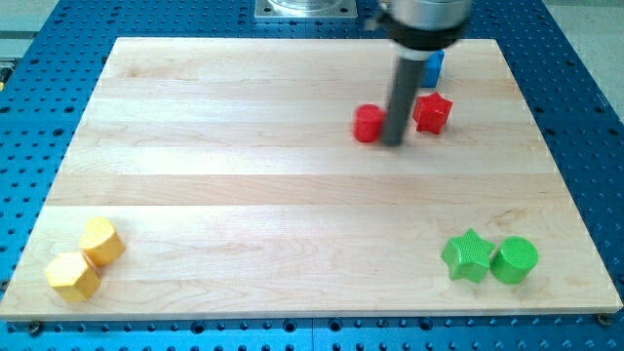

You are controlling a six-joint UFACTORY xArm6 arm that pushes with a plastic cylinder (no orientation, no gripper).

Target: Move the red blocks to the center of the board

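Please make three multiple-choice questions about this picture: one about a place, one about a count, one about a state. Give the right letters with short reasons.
1. Where is my tip?
A. between the two red blocks
B. beside the green blocks
C. off the board

2. How many yellow blocks lie on the wooden board?
A. one
B. two
C. four

3. How do the green star and the green cylinder stand?
A. stacked
B. side by side, touching or nearly so
C. at opposite corners

Answers:
1. A: the rod's end sits between the red block on the view's left and the red star on its right.
2. B: two yellow blocks lie at the view's bottom left.
3. B: both lie together at the view's bottom right.
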